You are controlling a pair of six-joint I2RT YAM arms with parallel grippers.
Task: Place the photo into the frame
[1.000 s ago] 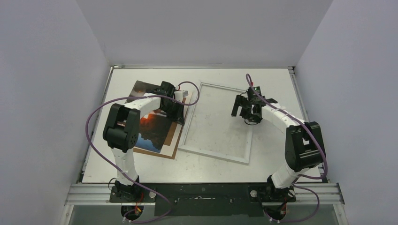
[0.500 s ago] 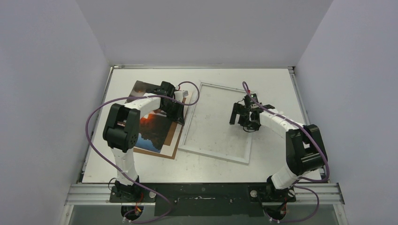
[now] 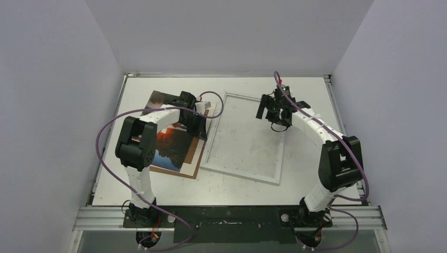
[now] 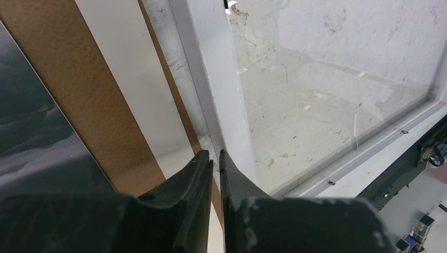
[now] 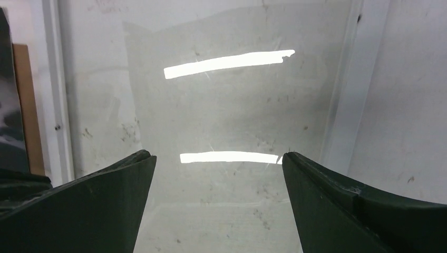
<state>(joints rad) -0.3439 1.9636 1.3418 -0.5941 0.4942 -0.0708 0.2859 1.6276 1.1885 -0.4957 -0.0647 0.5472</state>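
well, the photo [image 3: 167,138] lies flat on a brown board [image 3: 193,158] at the 9 o'clock side of the bench [image 3: 237,191]. the frame [image 3: 240,174] lies flat in the middle of the bench, just beside the board, at the board's 3 o'clock side. the photo is not in the frame. the left jaws sit low where the board meets the frame. they are narrow, almost shut, with only a thin slit between them. the right jaws hang over the frame's 1 o'clock corner, spread wide, holding nothing.
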